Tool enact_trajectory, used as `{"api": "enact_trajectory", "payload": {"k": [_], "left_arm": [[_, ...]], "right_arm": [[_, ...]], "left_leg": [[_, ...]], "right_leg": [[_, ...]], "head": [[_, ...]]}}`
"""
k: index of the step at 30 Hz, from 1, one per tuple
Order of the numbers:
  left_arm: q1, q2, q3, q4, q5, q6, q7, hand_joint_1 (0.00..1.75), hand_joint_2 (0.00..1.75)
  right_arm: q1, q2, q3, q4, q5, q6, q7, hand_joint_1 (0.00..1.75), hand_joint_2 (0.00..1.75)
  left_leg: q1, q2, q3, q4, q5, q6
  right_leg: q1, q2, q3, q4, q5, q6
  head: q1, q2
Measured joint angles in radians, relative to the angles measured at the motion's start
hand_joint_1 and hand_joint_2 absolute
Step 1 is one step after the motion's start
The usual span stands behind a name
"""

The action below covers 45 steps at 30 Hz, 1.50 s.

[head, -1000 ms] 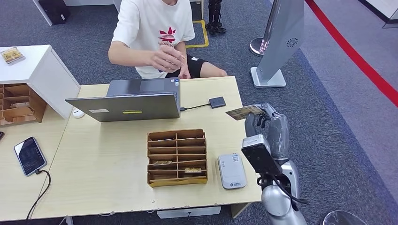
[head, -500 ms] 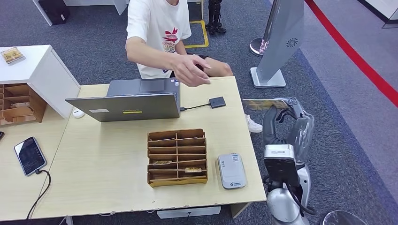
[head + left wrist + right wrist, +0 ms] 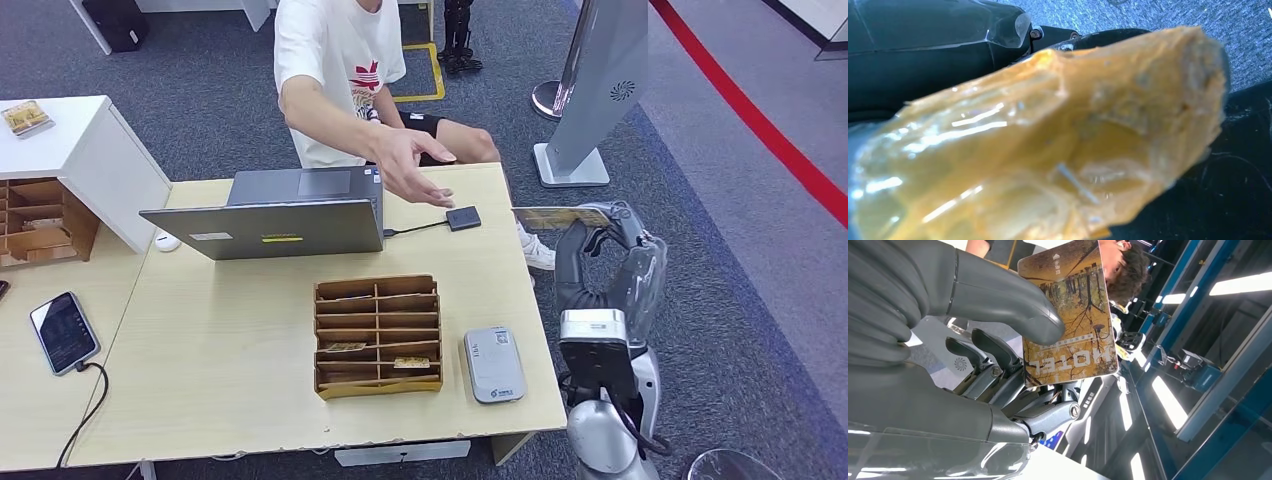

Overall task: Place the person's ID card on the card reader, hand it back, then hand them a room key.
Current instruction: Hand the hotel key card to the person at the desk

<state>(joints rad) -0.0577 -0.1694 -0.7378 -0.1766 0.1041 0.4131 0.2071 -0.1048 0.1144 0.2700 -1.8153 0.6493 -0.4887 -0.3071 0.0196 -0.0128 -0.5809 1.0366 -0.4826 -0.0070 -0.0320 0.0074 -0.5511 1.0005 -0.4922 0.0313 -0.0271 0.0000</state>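
Observation:
My right hand (image 3: 603, 262) is raised beside the table's right edge and pinches a room key card (image 3: 558, 216) flat, pointing toward the person. In the right wrist view the thumb (image 3: 998, 295) presses on the brown card (image 3: 1068, 315), which is printed HOTEL. The person's open hand (image 3: 415, 172) reaches over the table's far side, left of the card and apart from it. A small black card reader (image 3: 463, 217) lies just below that hand, with nothing on it. My left hand (image 3: 1048, 150) is a blurred yellowish shape close to the lens.
An open grey laptop (image 3: 280, 215) stands at the back of the table (image 3: 220, 370). A wooden slotted box (image 3: 378, 335) with a few cards sits mid-table, a white device (image 3: 494, 364) beside it. A phone (image 3: 63, 331) lies at the left. A grey sign stand (image 3: 600, 90) rises behind.
My right hand has swung out to the right and risen with the card. The person's arm has stretched forward over the table toward it.

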Motion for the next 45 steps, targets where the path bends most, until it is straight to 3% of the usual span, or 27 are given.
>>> {"api": "enact_trajectory", "payload": {"k": [7,12,17,21,27,45], "left_arm": [[0.000,0.000,0.000,0.000,-0.004,-0.001,0.000,0.00,0.00],[-0.007,0.003,-0.006,0.000,-0.018,-0.031,0.013,0.00,0.00],[-0.027,0.032,-0.008,0.000,-0.002,-0.175,0.014,0.00,0.00],[-0.054,0.083,-0.016,0.000,-0.039,-0.340,-0.010,0.00,0.00],[-0.067,0.026,-0.057,-0.007,-0.136,-0.108,0.071,0.00,0.00],[-0.066,0.010,-0.067,-0.010,-0.146,-0.099,0.071,0.00,0.00]], "right_arm": [[-0.006,0.000,0.004,0.000,0.004,0.009,0.002,1.75,1.75],[-0.084,0.000,0.047,0.028,0.049,0.092,0.052,1.75,1.75],[-0.230,0.003,0.121,0.136,0.065,0.192,0.115,1.75,1.75],[-0.380,0.045,0.207,0.325,0.112,0.283,0.202,1.75,1.75],[-0.467,0.075,0.271,0.501,0.146,0.262,0.244,1.75,1.75],[-0.488,0.076,0.265,0.575,0.153,0.265,0.255,1.75,1.75]], "left_leg": [[0.000,0.000,0.000,0.000,0.000,0.000],[0.000,0.000,0.000,0.000,0.000,0.000],[0.000,0.000,0.000,0.000,0.002,-0.002],[0.000,0.000,0.000,0.000,0.004,-0.003],[0.001,-0.004,-0.003,0.000,0.005,-0.003],[0.001,-0.004,-0.004,0.000,0.005,-0.003]], "right_leg": [[0.000,0.000,0.000,0.000,0.000,0.000],[0.000,0.001,0.000,0.000,0.000,0.000],[0.000,0.001,0.000,0.002,0.001,0.000],[0.000,0.001,-0.002,0.003,0.002,-0.003],[0.000,-0.003,-0.002,0.002,0.003,-0.003],[0.000,-0.003,-0.004,0.002,0.003,-0.003]], "head": [[0.000,0.000],[0.000,0.000],[0.000,0.000],[-0.001,0.000],[0.000,0.000],[0.000,0.000]]}}
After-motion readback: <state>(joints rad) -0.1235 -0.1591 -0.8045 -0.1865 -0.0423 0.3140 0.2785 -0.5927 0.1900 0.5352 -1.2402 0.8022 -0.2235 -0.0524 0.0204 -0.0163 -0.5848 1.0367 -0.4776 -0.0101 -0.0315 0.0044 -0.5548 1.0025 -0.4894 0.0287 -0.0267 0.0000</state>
